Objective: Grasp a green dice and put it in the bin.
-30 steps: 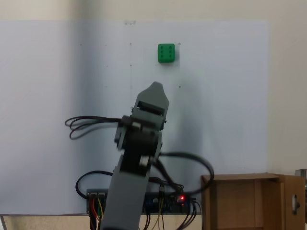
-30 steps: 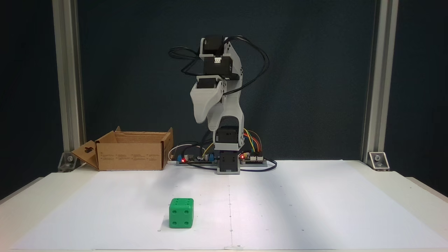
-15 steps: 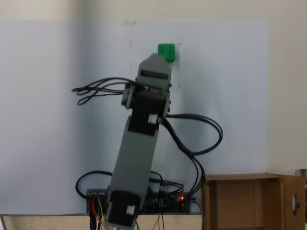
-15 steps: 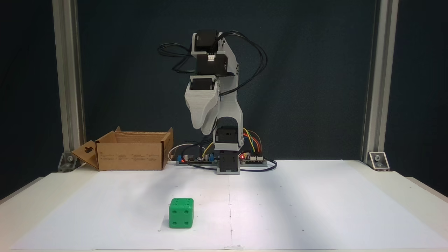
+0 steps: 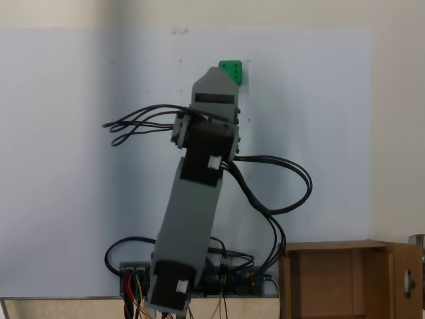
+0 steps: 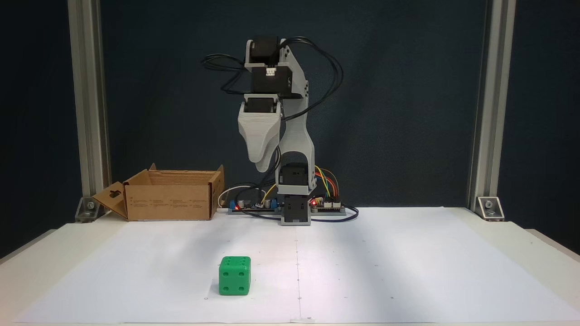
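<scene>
We see the grey plastic gripper (image 6: 262, 166) high above the small bright green dice (image 6: 234, 275) (jaw state unclear); brown cardboard bin (image 6: 170, 194) well apart.

Small green dice (image 6: 235, 281) sitting flat on white paper, four pips facing the camera, brown cardboard bin (image 6: 170, 194) standing open at its eleven o'clock, well apart.

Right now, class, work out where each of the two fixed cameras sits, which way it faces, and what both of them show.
A fixed view: sits high, looks down on the white sheet; the arm reaches up-frame from its base at the bottom edge, its gripper partly covering the green dice.
A fixed view: sits low at the table's front, faces the arm head-on; the gripper hangs high above the table.
Shared: green dice, cardboard box, arm, sheet.
</scene>
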